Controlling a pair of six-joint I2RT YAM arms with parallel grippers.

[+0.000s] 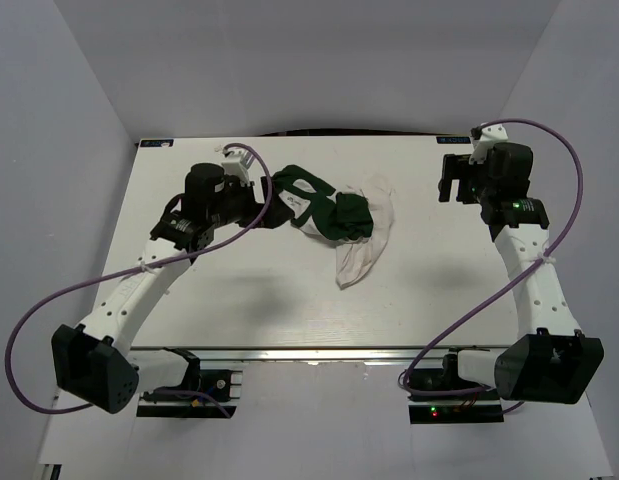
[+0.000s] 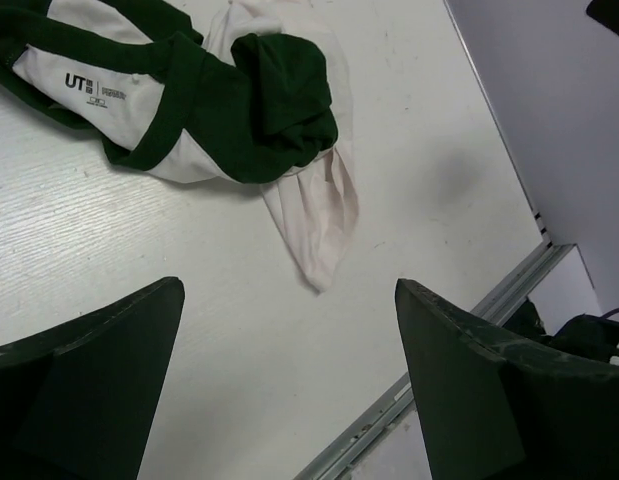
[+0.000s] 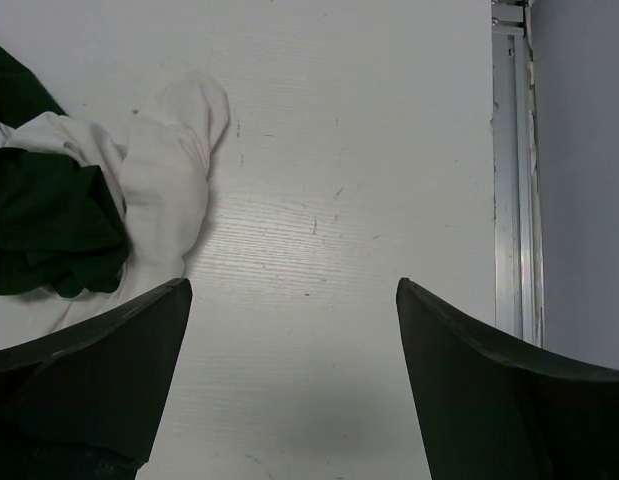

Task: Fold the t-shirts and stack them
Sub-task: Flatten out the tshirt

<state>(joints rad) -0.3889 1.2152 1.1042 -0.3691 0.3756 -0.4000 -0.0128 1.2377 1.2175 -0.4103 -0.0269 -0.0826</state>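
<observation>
From above, we see the t-shirt (image 1: 334, 215) crumpled on the table (image 1: 289, 310), the left hand (image 1: 261, 198) just beside its green end, the right hand (image 1: 447, 180) well apart. Left wrist: fingers (image 2: 139, 340) spread, empty, t-shirt (image 2: 239, 110) beyond them. Right wrist: spread likewise, t-shirt (image 3: 139, 190) at left

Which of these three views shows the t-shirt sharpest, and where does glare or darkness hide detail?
Left wrist view: the t-shirt is sharpest, its printed label readable. Top external view: the white table is bright, nearly washed out. Right wrist view: the right pincer is dark and featureless, and white cloth barely stands out from the table.
</observation>
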